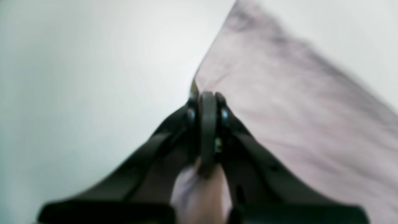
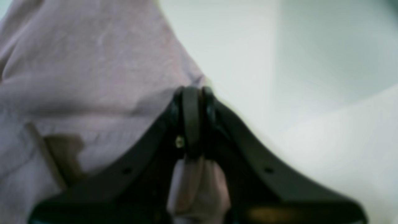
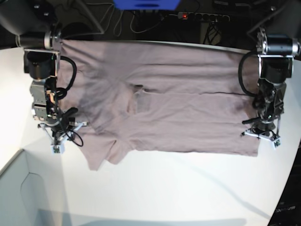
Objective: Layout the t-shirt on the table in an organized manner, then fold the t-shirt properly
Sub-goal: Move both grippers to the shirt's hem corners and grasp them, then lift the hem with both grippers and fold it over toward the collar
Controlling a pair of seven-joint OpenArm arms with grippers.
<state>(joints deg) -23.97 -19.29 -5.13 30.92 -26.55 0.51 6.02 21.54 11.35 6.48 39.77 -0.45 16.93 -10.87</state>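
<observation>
The mauve t-shirt [image 3: 178, 94] lies spread wide across the white table [image 3: 188, 188], with a fold near its middle and a sleeve hanging toward the front left. My left gripper [image 3: 257, 128] stands at the shirt's right edge. In the left wrist view the left gripper [image 1: 207, 93] is shut, with a bunch of the t-shirt [image 1: 279, 109] pinched between its fingers. My right gripper [image 3: 61, 132] is at the shirt's left edge. In the right wrist view the right gripper [image 2: 194, 88] is shut on a tuft of the t-shirt [image 2: 93, 62]. Both wrist views are blurred.
A pale grey box corner [image 3: 28, 188] juts in at the front left. Cables and a power strip [image 3: 197, 16] lie behind the table's far edge, beside a blue object [image 3: 146, 4]. The table's curved edge [image 3: 282, 188] runs down the right side.
</observation>
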